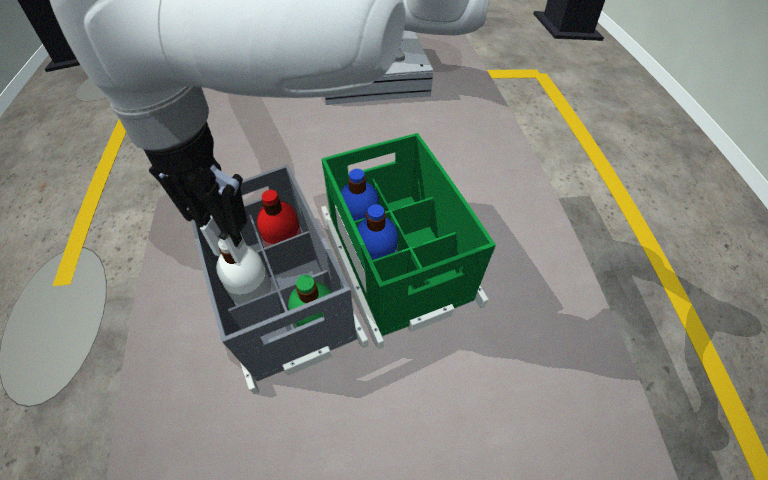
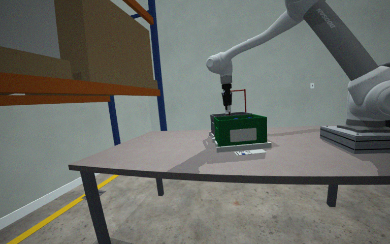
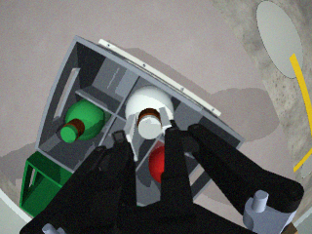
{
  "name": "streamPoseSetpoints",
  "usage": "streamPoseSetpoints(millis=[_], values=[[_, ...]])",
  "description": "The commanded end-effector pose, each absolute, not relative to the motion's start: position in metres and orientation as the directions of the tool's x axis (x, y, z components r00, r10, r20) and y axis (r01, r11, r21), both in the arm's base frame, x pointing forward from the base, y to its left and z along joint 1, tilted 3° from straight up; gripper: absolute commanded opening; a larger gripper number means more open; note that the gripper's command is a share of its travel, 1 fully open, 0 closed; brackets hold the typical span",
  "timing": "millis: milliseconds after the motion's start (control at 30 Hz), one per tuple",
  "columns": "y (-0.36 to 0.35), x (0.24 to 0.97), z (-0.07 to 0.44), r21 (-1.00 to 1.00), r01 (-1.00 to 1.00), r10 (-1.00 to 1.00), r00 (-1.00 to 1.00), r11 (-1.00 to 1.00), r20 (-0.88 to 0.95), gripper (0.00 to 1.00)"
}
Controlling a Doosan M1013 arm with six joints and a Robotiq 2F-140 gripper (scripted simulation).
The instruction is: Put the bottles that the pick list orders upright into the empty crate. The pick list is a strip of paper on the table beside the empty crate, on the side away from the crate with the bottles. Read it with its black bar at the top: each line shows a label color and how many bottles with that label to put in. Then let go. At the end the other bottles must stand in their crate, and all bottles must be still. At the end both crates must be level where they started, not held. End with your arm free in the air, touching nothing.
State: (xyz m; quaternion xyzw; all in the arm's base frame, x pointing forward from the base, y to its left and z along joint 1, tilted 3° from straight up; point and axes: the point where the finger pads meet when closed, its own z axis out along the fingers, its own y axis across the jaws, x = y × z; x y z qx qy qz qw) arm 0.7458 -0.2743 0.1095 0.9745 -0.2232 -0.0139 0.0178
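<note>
My gripper point(image 1: 229, 242) point(image 3: 149, 121) point(image 2: 227, 111) is shut on the neck of the white bottle point(image 1: 240, 274) point(image 3: 146, 100). The bottle is upright in a left cell of the grey crate point(image 1: 283, 339) point(image 3: 60, 94) point(image 2: 213, 118). A red bottle point(image 1: 277, 219) point(image 3: 156, 164) and a green bottle point(image 1: 305, 291) point(image 3: 81, 123) stand in other cells of that crate. The green crate point(image 1: 430, 288) point(image 2: 221, 135) point(image 3: 35, 185) beside it holds two blue bottles point(image 1: 357, 195) point(image 1: 378, 233) in its left cells. The pick list point(image 2: 249, 152) lies on the table in front of the green crate in the exterior view; its lines are too small to read.
White stop strips point(image 1: 305, 358) edge both crates on the table point(image 1: 453, 424) point(image 2: 143, 152). The arm's base point(image 2: 353, 138) stands at the table's far end. A rack with cardboard boxes point(image 2: 100, 42) stands off the table. A yellow floor line point(image 1: 623, 192) runs around the table.
</note>
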Motion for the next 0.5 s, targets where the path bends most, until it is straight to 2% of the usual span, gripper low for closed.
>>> streamPoseSetpoints(millis=[0, 467], values=[[-0.274, 0.746, 0.116, 0.041, -0.434, -0.435, 0.9, -0.9, -0.019, 0.0], [-0.273, 0.747, 0.136, 0.041, -0.434, -0.435, 0.9, -0.9, -0.019, 0.0]])
